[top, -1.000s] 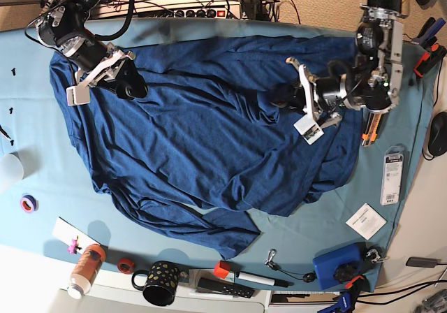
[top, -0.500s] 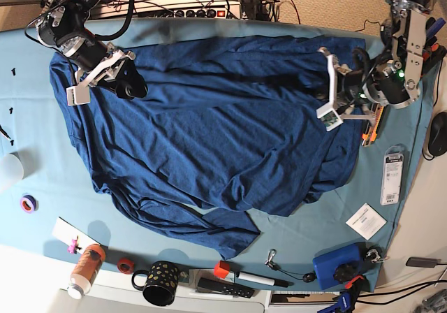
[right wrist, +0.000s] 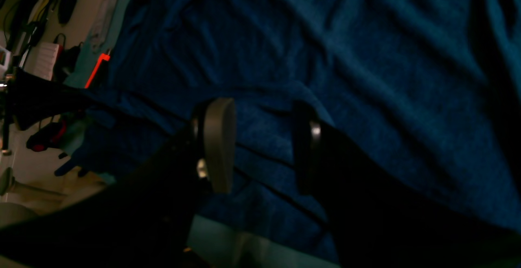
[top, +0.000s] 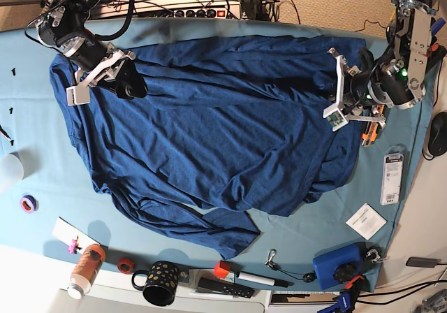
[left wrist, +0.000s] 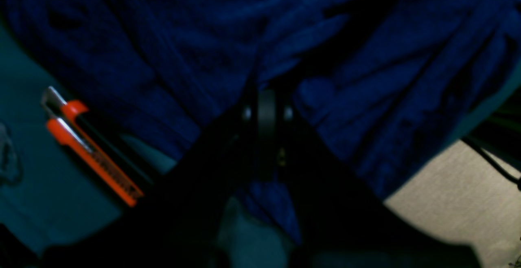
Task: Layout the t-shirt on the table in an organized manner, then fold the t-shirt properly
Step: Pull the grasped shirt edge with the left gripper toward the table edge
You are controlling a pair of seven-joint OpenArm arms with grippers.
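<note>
In the base view, the t-shirt (top: 209,131) is seen spread across most of the worktop (top: 293,236), and compared with a second ago the gathered cloth of its upper part has been drawn to the right: the left end effector (top: 342,89), which was sitting near the middle of the cloth, is now found out by the orange box cutter (top: 369,130) at the worktop's edge, and the bunched ridge in the middle has been mostly flattened. The right end effector (top: 115,75) is parked at the opposite corner, unchanged over that second. In the left wrist view, the end effector (left wrist: 266,113) is shown pinched tight, with folds of navy fabric (left wrist: 346,97) gathered at the tips, so cloth is judged to be held, and the box cutter (left wrist: 89,150) is seen just beside the hem. In the right wrist view, the end effector (right wrist: 260,146) is held moderately wide with fabric (right wrist: 366,76) lying under and between the fingers; a real grip can't be confirmed there. So the layout step looks well underway, though the lower hem is left rumpled and folding hasn't been started.
</note>
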